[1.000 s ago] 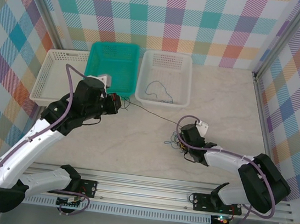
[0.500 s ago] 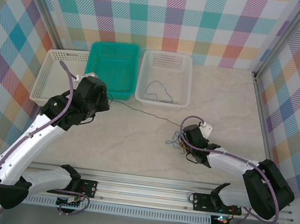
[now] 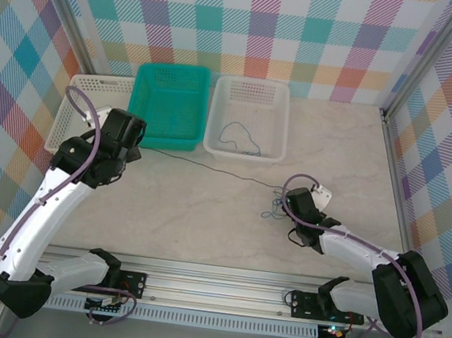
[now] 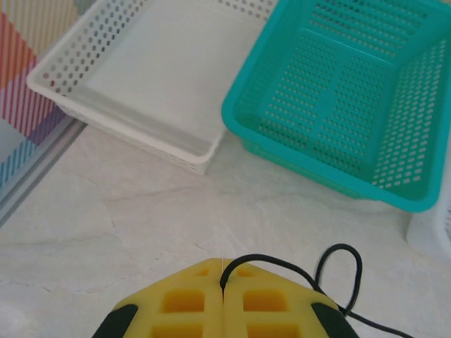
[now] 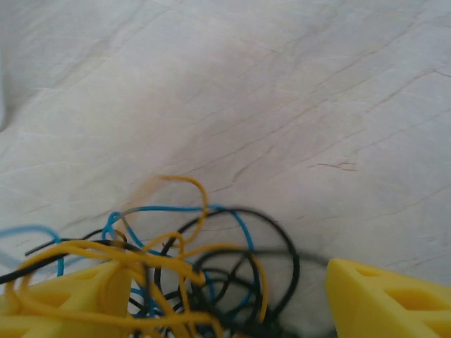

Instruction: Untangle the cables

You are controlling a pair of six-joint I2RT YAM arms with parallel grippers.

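Note:
A small clump of blue, black and yellow cables (image 3: 274, 205) lies on the marble table right of centre. One black cable (image 3: 209, 168) runs from it in a nearly straight line leftward to my left gripper (image 3: 133, 149). In the left wrist view the yellow fingers of the left gripper (image 4: 223, 265) are shut on that black cable (image 4: 282, 264), which loops off to the right. My right gripper (image 5: 225, 299) stands open astride the clump (image 5: 204, 267); strands drape over its left finger (image 5: 63, 299). From above, the right gripper (image 3: 286, 203) sits at the clump's right side.
Three baskets line the back: a white one (image 3: 73, 111) at left, a teal one (image 3: 168, 103) beside it, and a white one (image 3: 277, 130) holding a thin cable (image 3: 238, 137). Both the white basket (image 4: 127, 84) and the teal basket (image 4: 338, 105) lie just ahead of the left gripper.
The left arm has swung left toward the left white basket, drawing the black cable out long from the clump. The right gripper has opened wider and shifted slightly right.

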